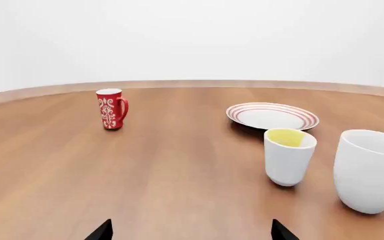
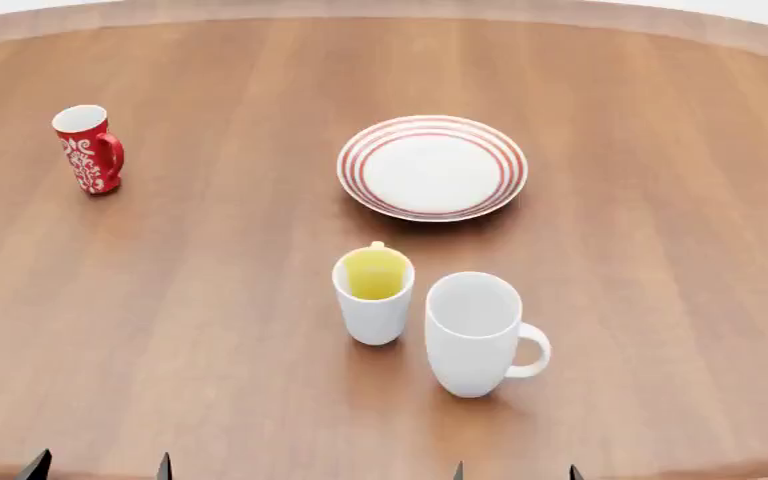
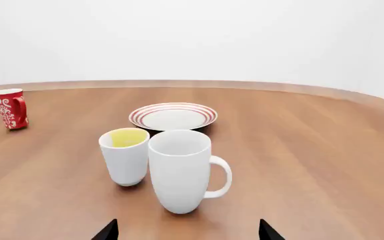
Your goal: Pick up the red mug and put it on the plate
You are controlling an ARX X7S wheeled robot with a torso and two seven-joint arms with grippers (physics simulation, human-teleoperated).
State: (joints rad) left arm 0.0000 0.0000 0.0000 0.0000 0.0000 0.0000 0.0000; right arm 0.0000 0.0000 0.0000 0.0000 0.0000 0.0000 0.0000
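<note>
The red mug (image 2: 89, 149) with a white pattern stands upright at the table's far left; it also shows in the left wrist view (image 1: 112, 108) and the right wrist view (image 3: 10, 108). The plate (image 2: 432, 167), white with red rings, lies empty at the table's middle back, also seen in the left wrist view (image 1: 273, 116) and the right wrist view (image 3: 172, 116). My left gripper (image 2: 99, 467) and right gripper (image 2: 515, 472) are open and empty at the table's near edge, only their black fingertips (image 1: 101, 231) showing. Both are far from the red mug.
A white mug with yellow inside (image 2: 373, 294) and a larger plain white mug (image 2: 476, 333) stand side by side near the front, between my grippers and the plate. The round wooden table (image 2: 197, 300) fills the view.
</note>
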